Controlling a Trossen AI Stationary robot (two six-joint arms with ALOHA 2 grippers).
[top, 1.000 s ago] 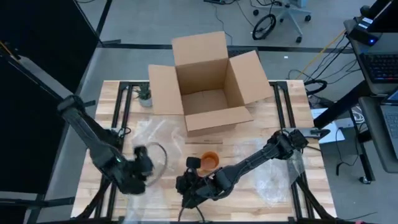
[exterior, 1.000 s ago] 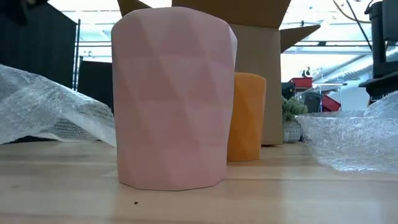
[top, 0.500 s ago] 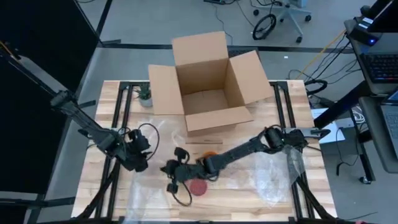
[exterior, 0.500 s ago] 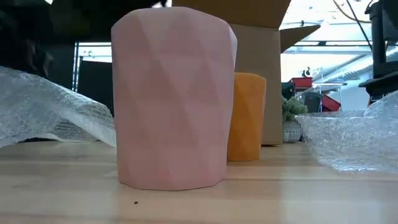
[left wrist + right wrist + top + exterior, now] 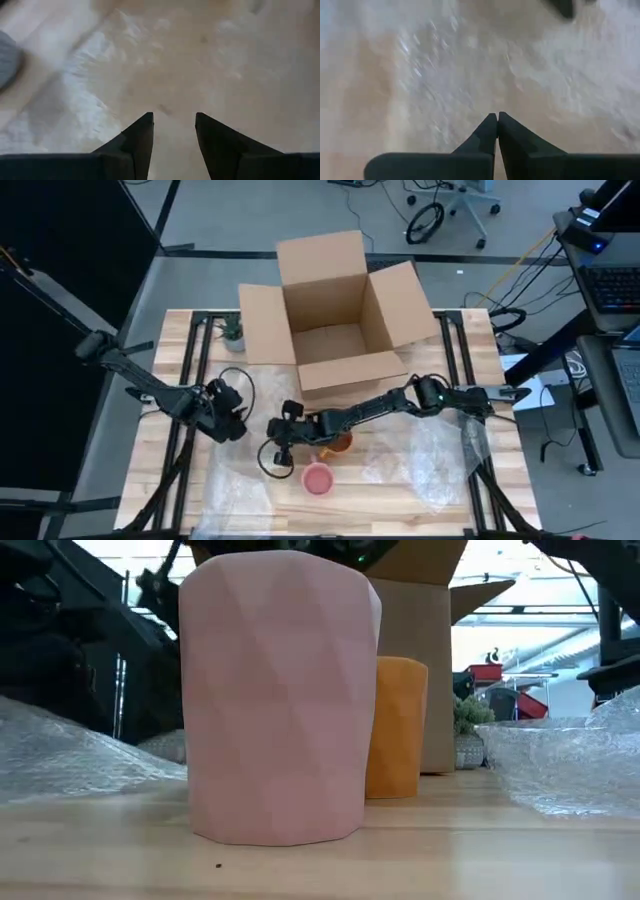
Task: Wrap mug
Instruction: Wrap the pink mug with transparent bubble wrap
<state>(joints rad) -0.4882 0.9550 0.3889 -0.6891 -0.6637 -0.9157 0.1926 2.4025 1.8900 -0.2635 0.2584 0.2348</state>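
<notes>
Both arms have shifted only slightly near the middle of the tabletop (image 5: 470,500) over the last second. The right tool (image 5: 278,442), which was low near the front edge, has slid left and back off the pink mug (image 5: 317,478), so that mug now stands clear and upright on its own near the front edge, with the orange mug (image 5: 338,442) just behind it toward the open cardboard box (image 5: 335,330). The right tool's fingers (image 5: 496,131) are pinched together with nothing between them, hovering over the bubble wrap (image 5: 240,480) spread toward the front-left corner. The left tool (image 5: 228,412) has come back from that corner and hangs over the same sheet, its fingers (image 5: 140,135) parted and empty. My guess is they are lining up to take the sheet's edge; no wrapping has begun.
</notes>
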